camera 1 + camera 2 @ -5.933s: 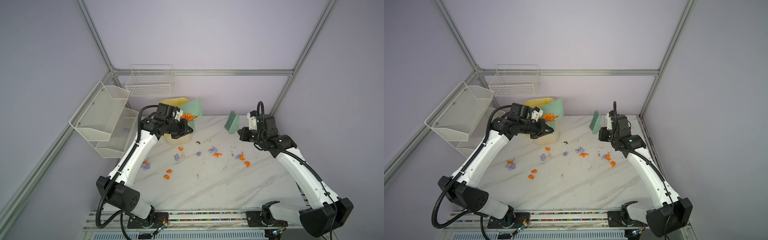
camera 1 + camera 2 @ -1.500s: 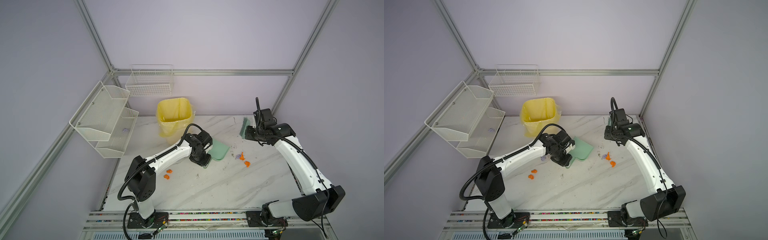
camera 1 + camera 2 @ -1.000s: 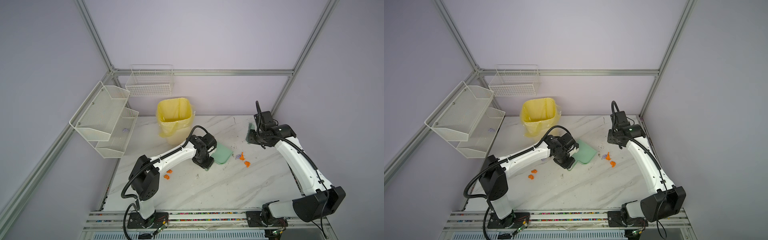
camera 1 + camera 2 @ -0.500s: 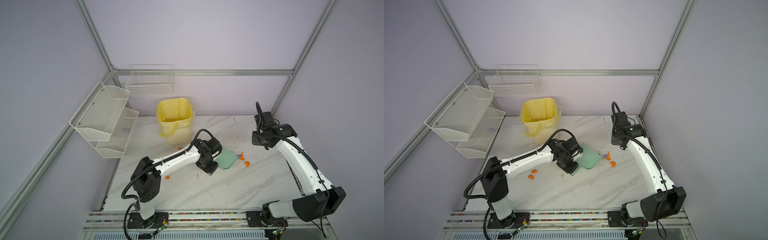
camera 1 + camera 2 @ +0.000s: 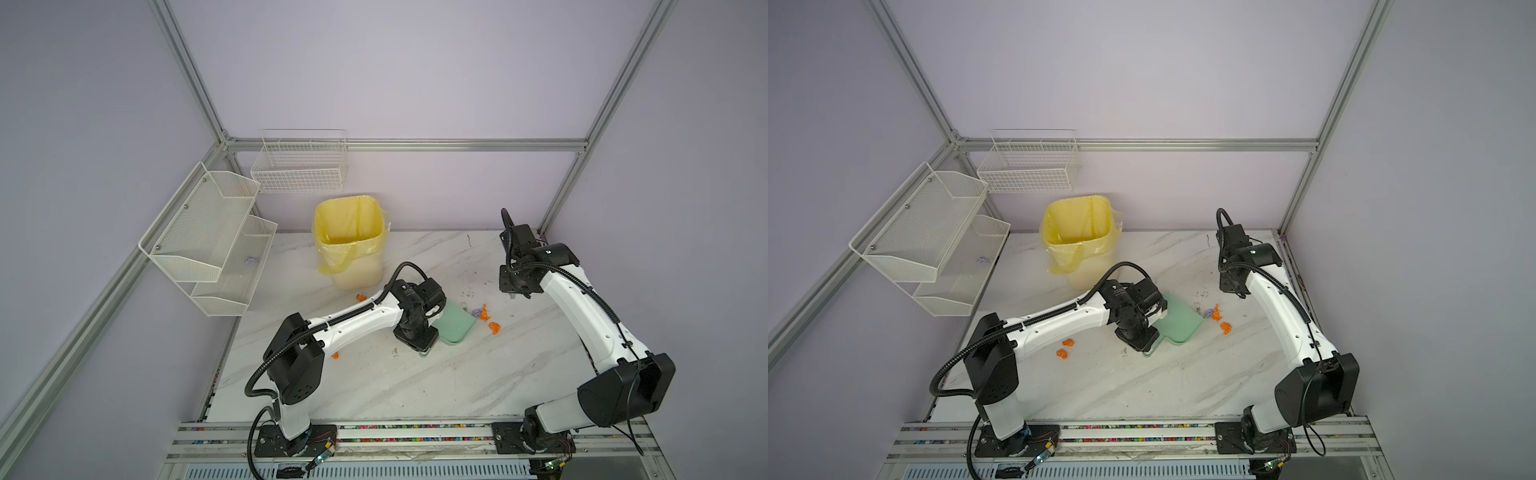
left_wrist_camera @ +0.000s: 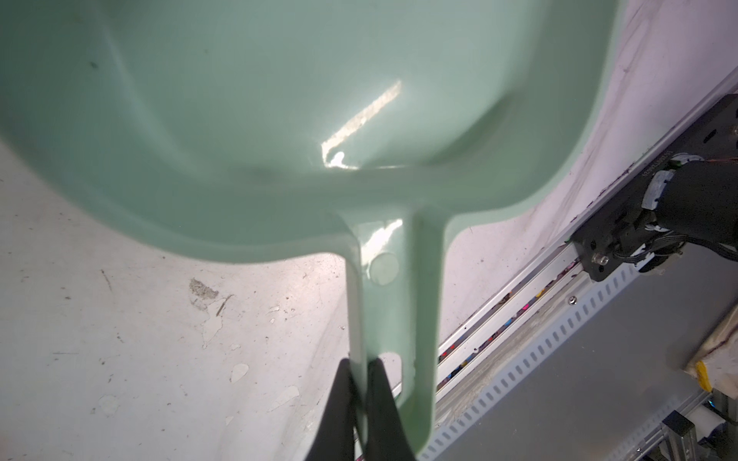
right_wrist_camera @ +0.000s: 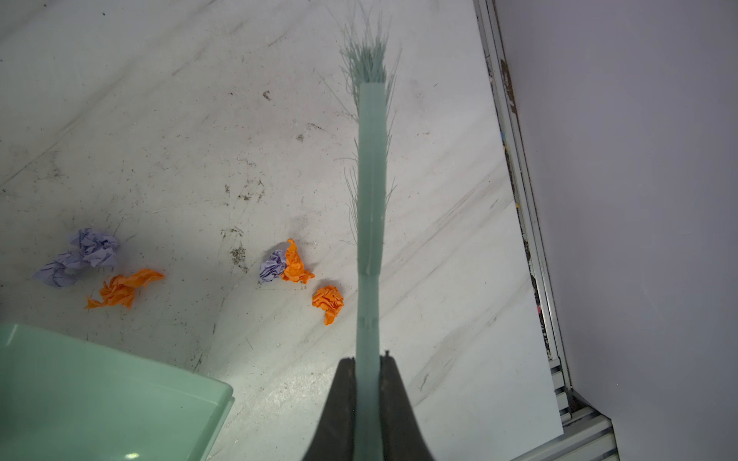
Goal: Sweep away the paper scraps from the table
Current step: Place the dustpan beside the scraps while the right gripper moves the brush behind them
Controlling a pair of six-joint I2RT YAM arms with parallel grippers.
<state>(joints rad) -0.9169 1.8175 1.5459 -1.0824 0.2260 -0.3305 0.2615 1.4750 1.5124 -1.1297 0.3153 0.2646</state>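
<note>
My left gripper is shut on the handle of the green dustpan, which is held above the white marble table. Just right of the pan's front edge lie paper scraps: a lilac and orange pair and one orange wad. Two more scraps show in the right wrist view. My right gripper is shut on a green brush, behind those scraps. Orange scraps lie beside the left arm.
A yellow-lined bin stands at the back left of the table, one orange scrap by its base. White mesh shelves hang on the left wall, a wire basket on the back wall. The table's right edge meets a metal rail.
The left arm has brought the dustpan from over the bin down to just above the table and to the right, near the scraps. The right gripper has moved the brush nearer the table's front.
</note>
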